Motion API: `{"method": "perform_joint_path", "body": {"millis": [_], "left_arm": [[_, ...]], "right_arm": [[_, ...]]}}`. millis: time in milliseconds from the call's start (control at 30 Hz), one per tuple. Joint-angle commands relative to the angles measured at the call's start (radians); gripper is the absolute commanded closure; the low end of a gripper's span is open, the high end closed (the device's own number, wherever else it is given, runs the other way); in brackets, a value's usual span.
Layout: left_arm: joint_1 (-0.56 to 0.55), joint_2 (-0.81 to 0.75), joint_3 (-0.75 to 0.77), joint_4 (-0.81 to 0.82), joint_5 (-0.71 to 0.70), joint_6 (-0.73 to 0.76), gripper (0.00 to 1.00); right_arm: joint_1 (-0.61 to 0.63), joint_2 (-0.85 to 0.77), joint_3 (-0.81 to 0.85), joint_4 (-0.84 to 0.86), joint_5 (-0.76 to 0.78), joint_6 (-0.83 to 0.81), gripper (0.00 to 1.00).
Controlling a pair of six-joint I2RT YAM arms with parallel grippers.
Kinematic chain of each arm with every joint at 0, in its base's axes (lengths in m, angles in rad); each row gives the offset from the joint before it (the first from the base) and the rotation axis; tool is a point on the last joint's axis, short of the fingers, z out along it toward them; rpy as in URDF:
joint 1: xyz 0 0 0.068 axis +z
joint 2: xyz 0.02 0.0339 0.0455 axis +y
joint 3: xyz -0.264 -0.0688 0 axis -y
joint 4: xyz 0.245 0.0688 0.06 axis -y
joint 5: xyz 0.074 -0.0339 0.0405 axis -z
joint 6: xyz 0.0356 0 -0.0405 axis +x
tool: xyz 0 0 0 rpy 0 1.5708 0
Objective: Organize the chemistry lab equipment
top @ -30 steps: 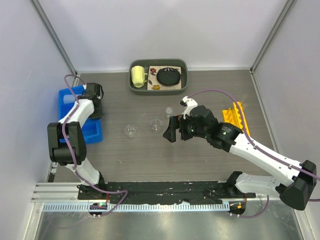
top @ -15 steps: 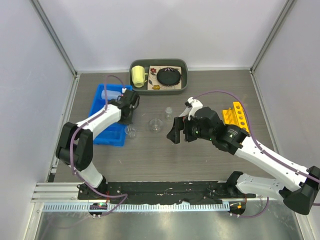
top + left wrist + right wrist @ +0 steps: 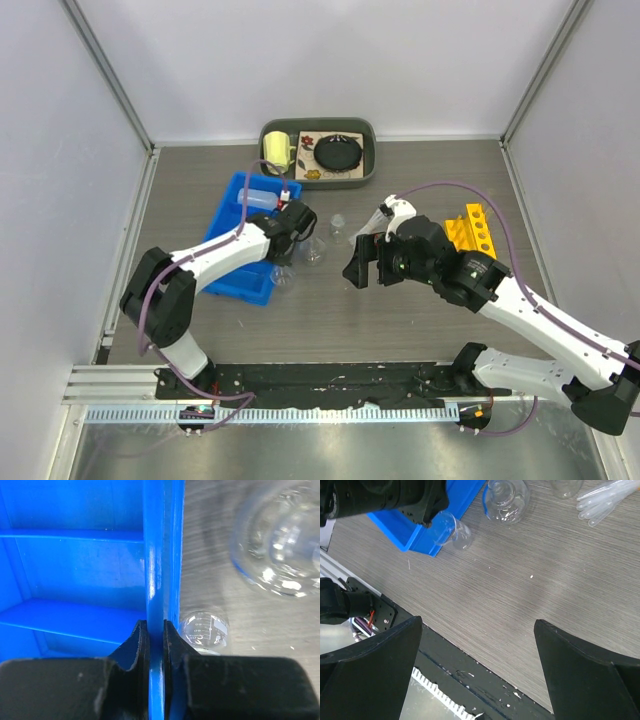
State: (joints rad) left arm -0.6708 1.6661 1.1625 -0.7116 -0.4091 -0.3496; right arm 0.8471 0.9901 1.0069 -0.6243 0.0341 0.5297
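My left gripper (image 3: 296, 222) (image 3: 155, 630) is shut on the right wall of a blue bin (image 3: 243, 240) (image 3: 161, 555). A white squeeze bottle (image 3: 258, 197) lies in the bin's far end. A small clear beaker (image 3: 283, 276) (image 3: 205, 629) (image 3: 452, 530) leans against the bin's near right corner. Beside it stands a clear flask (image 3: 312, 250) (image 3: 280, 540) (image 3: 506, 500), with a smaller glass (image 3: 338, 222) behind. Thin pipettes (image 3: 602, 502) lie right of them. A yellow tube rack (image 3: 470, 232) sits at the right. My right gripper (image 3: 362, 262) (image 3: 477, 624) hovers open over bare table, holding nothing.
A green tray (image 3: 369, 160) at the back holds a yellow mug (image 3: 275, 152) and a round black disc (image 3: 338, 152). Grey walls close the left and right sides. A black rail with the arm bases (image 3: 320, 378) runs along the near edge.
My left arm has dragged the blue bin from the table's left edge toward its middle, nudging the small beaker right and nearer. My right gripper drifted slightly right, still open.
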Motion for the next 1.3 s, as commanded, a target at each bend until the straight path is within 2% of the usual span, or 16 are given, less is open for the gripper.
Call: {"method": "perform_joint_path", "body": {"millis": [0, 500, 1000, 1167, 1267], "left_arm": [[-0.082, 0.012, -0.032, 0.041, 0.144, -0.031, 1.0], [-0.275, -0.078, -0.155, 0.153, 0.193, -0.127, 1.0], [-0.475, 0.015, -0.132, 0.268, 0.19, -0.247, 1.0], [-0.48, 0.043, -0.09, 0.265, 0.144, -0.223, 1.0], [-0.442, 0.058, -0.063, 0.238, 0.11, -0.192, 1.0]], "right_arm": [[0.006, -0.013, 0.055, -0.034, 0.038, 0.007, 0.0], [0.006, 0.012, 0.088, -0.153, 0.141, 0.01, 0.0], [0.004, 0.004, 0.035, -0.261, 0.237, 0.058, 0.0], [0.006, -0.018, 0.012, -0.293, 0.262, 0.091, 0.0], [0.004, -0.031, 0.004, -0.302, 0.268, 0.105, 0.0]]}}
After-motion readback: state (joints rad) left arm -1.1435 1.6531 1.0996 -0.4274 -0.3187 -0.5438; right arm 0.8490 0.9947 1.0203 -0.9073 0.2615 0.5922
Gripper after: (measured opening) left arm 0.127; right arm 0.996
